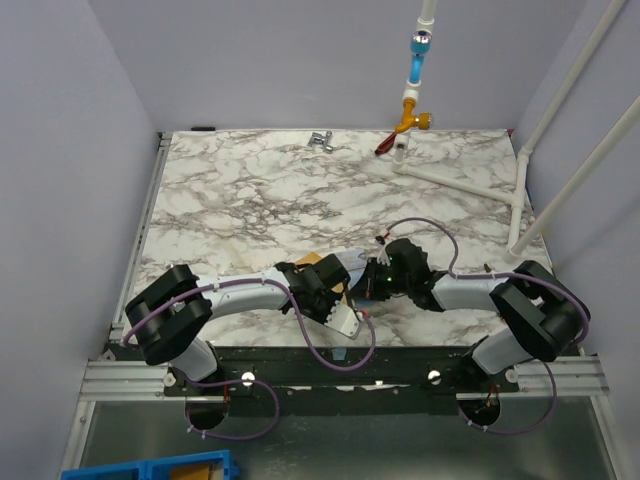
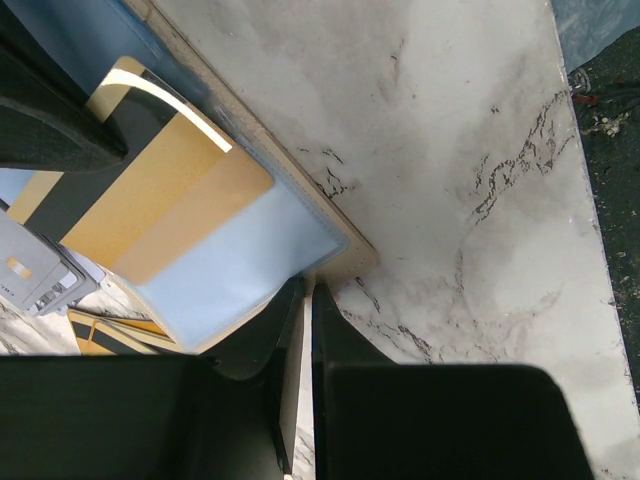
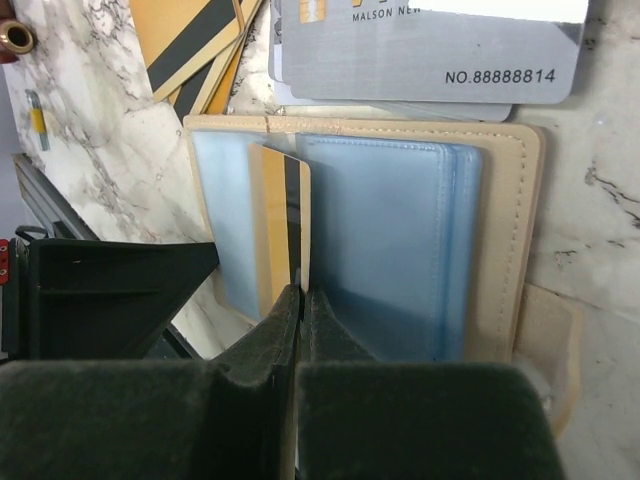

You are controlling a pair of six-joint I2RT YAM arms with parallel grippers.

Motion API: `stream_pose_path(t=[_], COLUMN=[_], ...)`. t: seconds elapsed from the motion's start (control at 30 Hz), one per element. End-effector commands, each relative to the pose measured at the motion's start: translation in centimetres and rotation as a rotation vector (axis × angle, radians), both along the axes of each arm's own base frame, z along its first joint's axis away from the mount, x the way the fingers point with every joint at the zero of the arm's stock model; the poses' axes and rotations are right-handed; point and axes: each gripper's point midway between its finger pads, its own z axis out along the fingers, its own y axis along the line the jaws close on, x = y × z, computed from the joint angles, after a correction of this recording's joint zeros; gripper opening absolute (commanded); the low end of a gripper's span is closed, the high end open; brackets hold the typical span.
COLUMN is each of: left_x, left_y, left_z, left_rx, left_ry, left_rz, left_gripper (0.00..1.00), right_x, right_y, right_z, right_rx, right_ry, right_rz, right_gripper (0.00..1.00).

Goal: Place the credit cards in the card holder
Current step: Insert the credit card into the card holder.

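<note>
**Bench (image 1: pixel 250 190):** white surface with grey marble veining, one level slab.

**Near edge, middle:** the card holder (image 3: pixel 525 250) lies opened flat on the bench, its tan stitched rim outermost and its pale blue sleeves facing up.
- Just beside one long edge of the holder lies a small stack of grey cards (image 3: pixel 420 60), printed side up.
- Next to these is a fanned pile of gold-tan cards (image 3: pixel 190 40) with dark stripes.

**Far edge:** a small metal fitting (image 1: pixel 321 140) and a red item (image 1: pixel 385 146) lie well apart from the cards.

**Far right:** a white pipe frame (image 1: pixel 460 180) rests on the surface.
</note>
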Motion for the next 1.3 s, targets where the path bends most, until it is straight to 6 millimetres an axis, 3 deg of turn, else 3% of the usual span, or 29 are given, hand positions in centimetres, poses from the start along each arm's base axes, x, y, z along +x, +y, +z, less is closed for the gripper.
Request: stream_pose_path(t=[0.0,0.27,0.43,0.6,0.7,0.8,0.9,1.07,1.27], left_x=[-1.0,-0.8,-1.0,-1.0,-1.0,-0.9,-1.0,-0.9,-1.0], left_y=[2.4,2.2,2.4,2.6,2.5,2.5,2.6,2.5,2.5], left_z=[-2.3,-2.2,-2.3,-2.5,-2.5,-2.4,-2.5,-2.5,-2.7], left_rx=[0.116,0.111,0.115,0.120,0.118,0.116,0.119,0.118,0.120], left_ry=[0.044,0.040,0.041,0.040,0.039,0.038,0.039,0.039,0.039], left_rz=[0.009,0.006,0.003,0.002,0.003,0.004,0.004,0.004,0.005], left_gripper=[0.07,0.06,0.06,0.06,0.05,0.05,0.05,0.05,0.04], right_x=[-1.8,-1.9,-0.7,-0.1,-0.3,-0.1,0.7,1.6,1.4], right_y=[-1.0,-1.3,-1.9,-1.8,-1.6,-1.4,-1.3,-0.7,0.4], right_z=[-2.3,-2.8,-1.0,-0.1,-0.5,-0.6,0.1,0.5,0.4], right_rx=[-0.096,-0.128,-0.145,-0.162,-0.162,-0.159,-0.159,-0.150,-0.141], right_ry=[0.070,0.078,0.029,0.014,0.027,0.026,-0.011,-0.027,-0.026], right_rz=[0.077,0.082,0.018,0.018,0.036,0.036,0.014,0.006,0.027], right_gripper=[0.01,0.01,0.01,0.25,0.34,0.36,0.33,0.01,0.01])
